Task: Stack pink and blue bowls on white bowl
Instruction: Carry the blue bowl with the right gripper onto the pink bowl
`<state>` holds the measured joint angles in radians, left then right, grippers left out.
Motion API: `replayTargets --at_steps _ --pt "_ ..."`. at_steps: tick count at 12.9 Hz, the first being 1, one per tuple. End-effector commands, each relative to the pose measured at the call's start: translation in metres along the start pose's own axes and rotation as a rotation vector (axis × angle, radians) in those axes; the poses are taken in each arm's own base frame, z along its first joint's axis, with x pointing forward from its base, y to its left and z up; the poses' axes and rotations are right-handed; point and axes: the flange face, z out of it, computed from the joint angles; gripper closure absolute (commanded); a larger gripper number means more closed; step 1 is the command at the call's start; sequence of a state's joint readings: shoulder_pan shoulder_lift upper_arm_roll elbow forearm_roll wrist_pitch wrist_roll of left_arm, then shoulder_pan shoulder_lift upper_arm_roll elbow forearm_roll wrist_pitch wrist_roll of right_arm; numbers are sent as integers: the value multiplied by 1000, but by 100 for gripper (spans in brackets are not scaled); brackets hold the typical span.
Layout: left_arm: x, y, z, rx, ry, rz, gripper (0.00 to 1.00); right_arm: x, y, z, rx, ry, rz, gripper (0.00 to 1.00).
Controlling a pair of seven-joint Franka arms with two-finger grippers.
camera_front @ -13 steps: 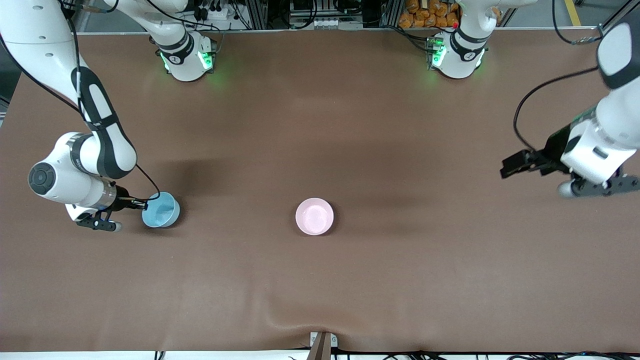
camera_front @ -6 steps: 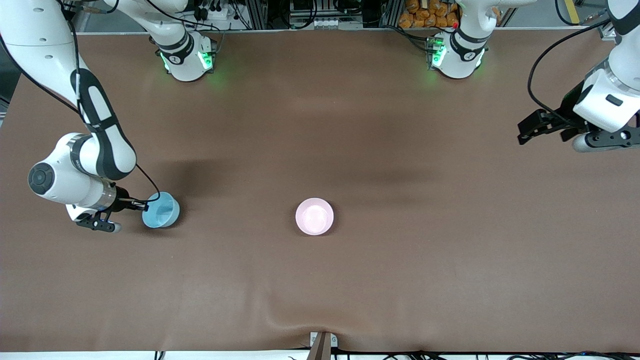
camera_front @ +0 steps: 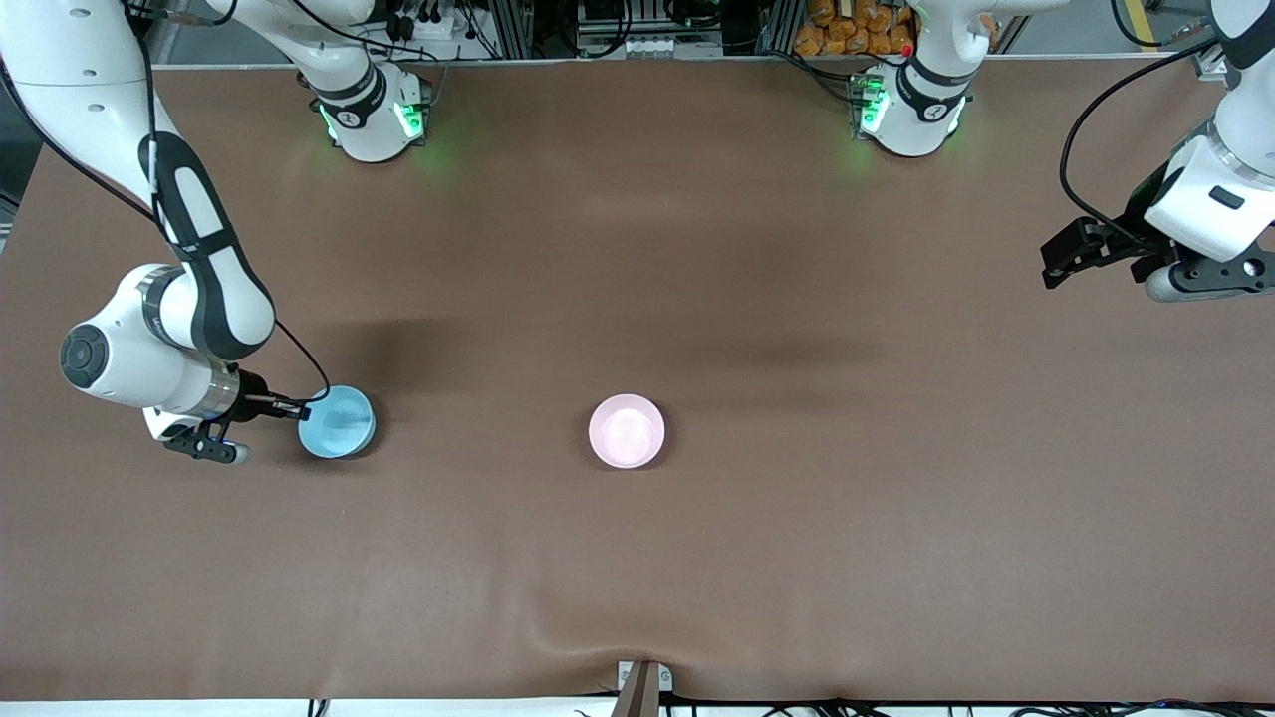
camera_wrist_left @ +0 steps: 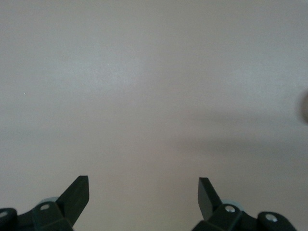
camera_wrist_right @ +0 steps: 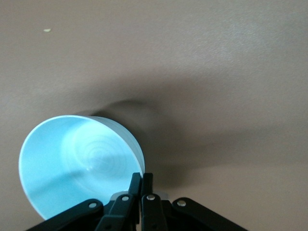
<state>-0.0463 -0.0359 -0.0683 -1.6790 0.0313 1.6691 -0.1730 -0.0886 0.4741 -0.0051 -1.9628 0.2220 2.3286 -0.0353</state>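
Between the right end effector's [camera_wrist_right: 141,185] fingers, glossy sky-blue bowl [camera_wrist_right: 77,163].

white bowl — not visible | left arm [camera_front: 1210,189] — cut by frame edge

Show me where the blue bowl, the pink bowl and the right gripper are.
blue bowl [camera_front: 337,422], front view, inside.
pink bowl [camera_front: 626,430], front view, inside.
right gripper [camera_wrist_right: 141,179], right wrist view, fingertips at the bowl's rim.

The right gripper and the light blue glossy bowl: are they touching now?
Touching. In the right wrist view, the right gripper has its jaws shut on the rim of the light blue glossy bowl, with no gap showing between them.
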Motion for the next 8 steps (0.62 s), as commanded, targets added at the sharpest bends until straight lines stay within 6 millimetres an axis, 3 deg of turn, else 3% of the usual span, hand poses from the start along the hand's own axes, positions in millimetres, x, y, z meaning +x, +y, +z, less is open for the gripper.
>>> replayTargets --at_steps 1,3,5,7,8 --pt "-2 -4 -5 9 17 15 0 -18 -53 -50 32 -10 -55 100" --pt "-1 -6 -5 9 17 13 0 -39 -119 -71 29 -19 -2 100" --pt "0 -4 -14 -3 36 1 0 -61 -198 -82 37 6 73 100" --pt "0 -7 -27 -2 60 20 0 -84 -281 -91 64 30 152 100" --pt "-3 -9 -30 -5 52 15 0 -92 -318 -84 71 26 209 100"
